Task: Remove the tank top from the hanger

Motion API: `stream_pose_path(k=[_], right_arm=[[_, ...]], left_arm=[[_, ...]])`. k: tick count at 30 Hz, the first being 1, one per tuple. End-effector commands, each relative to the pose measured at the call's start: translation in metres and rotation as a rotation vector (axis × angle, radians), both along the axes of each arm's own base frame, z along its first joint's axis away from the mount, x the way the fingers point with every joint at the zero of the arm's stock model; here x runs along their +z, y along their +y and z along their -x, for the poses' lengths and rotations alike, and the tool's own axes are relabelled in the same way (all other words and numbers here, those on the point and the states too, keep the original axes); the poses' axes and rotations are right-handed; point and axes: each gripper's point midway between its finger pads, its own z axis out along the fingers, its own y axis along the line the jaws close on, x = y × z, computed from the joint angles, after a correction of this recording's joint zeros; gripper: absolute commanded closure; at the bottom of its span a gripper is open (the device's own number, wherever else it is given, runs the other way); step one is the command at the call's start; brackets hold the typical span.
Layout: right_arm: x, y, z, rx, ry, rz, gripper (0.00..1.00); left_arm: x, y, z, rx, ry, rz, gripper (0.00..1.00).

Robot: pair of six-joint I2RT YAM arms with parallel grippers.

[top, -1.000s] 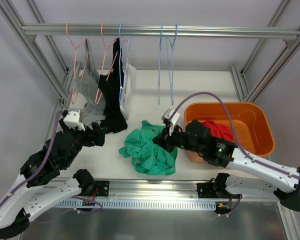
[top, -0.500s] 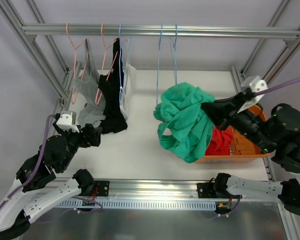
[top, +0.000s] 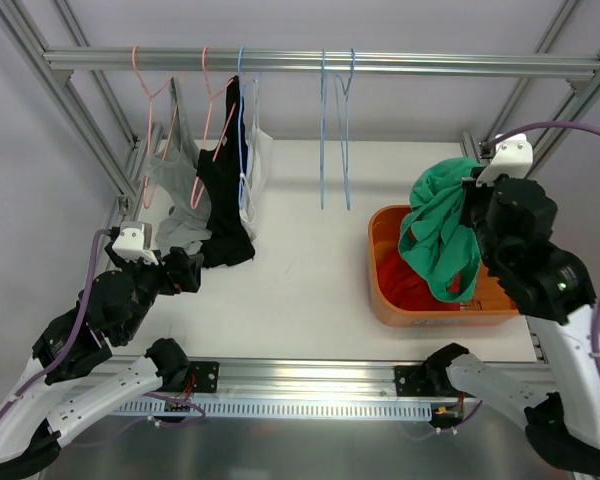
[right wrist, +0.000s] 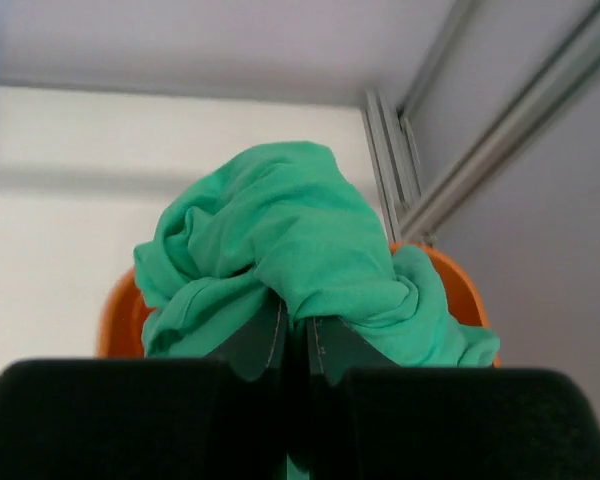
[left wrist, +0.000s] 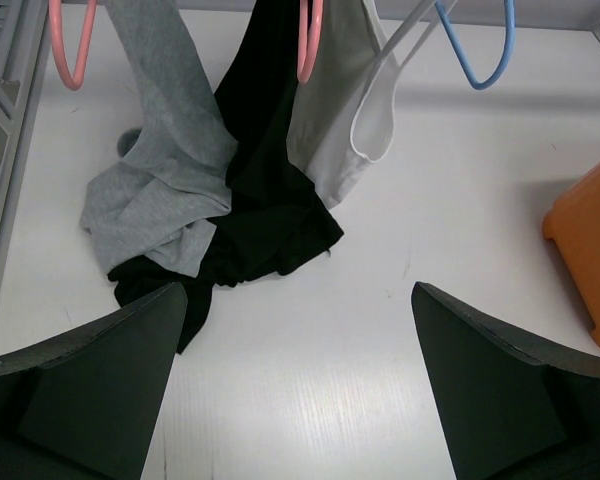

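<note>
My right gripper (right wrist: 295, 325) is shut on a bunched green tank top (right wrist: 280, 230). In the top view the green top (top: 442, 235) hangs from it above the orange tub (top: 380, 295); the fingers are in sight beside the cloth there. Two empty blue hangers (top: 332, 130) hang from the rail. A grey top (top: 170, 190), a black top (top: 225, 205) and a white top (top: 260, 160) hang on hangers at the left. My left gripper (left wrist: 295, 380) is open and empty, high over the table just in front of the black top (left wrist: 270, 200).
The tub holds a red garment (top: 405, 290). The metal rail (top: 430, 64) crosses the back, with frame posts at both sides. The tub's corner (left wrist: 585, 250) shows at the right of the left wrist view. The grey top (left wrist: 160, 190) trails onto the table.
My right gripper has lifted the green top off the table and swung it right, over the orange tub. My left arm drew back slightly, then stayed still.
</note>
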Motion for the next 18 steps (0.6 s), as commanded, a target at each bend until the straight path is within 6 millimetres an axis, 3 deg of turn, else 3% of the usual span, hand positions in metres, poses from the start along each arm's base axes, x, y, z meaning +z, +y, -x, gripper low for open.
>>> stream_pose_path(k=[1, 3, 4, 5, 9, 10, 14, 15, 16, 18], right_arm=[[-0.055, -0.027, -0.016, -0.12, 0.112, -0.107, 1.0], [-0.072, -0.045, -0.012, -0.203, 0.107, -0.139, 1.0], [-0.098, -0.059, -0.011, -0.268, 0.154, -0.13, 1.0], [-0.107, -0.064, -0.009, -0.296, 0.164, -0.152, 1.0], [-0.17, -0.071, -0.013, -0.35, 0.262, -0.227, 1.0], [-0.2, -0.076, -0.011, -0.382, 0.328, -0.233, 1.0], [-0.269, -0.075, -0.014, -0.405, 0.5, -0.279, 0.96], [-0.275, -0.074, -0.015, -0.415, 0.511, -0.301, 0.88], [-0.276, -0.074, -0.014, -0.42, 0.511, -0.305, 0.66], [-0.262, -0.078, -0.012, -0.435, 0.479, -0.298, 0.44]], left_arm=[[0.0, 0.0, 0.0, -0.005, -0.005, 0.0, 0.01], [-0.004, 0.001, 0.001, -0.006, -0.003, -0.005, 0.01], [-0.006, 0.002, 0.001, -0.005, -0.005, -0.009, 0.01], [-0.005, 0.003, 0.002, -0.004, -0.012, -0.003, 0.01], [-0.001, 0.01, 0.003, 0.027, -0.029, 0.017, 0.01], [0.001, 0.01, 0.003, 0.035, -0.028, 0.034, 0.01], [0.027, 0.005, 0.004, 0.018, -0.04, 0.097, 0.01], [0.033, -0.001, 0.005, -0.007, -0.038, 0.108, 0.01], [0.036, -0.006, 0.003, -0.02, -0.026, 0.102, 0.01], [0.062, -0.012, 0.005, -0.048, -0.045, 0.15, 0.02]])
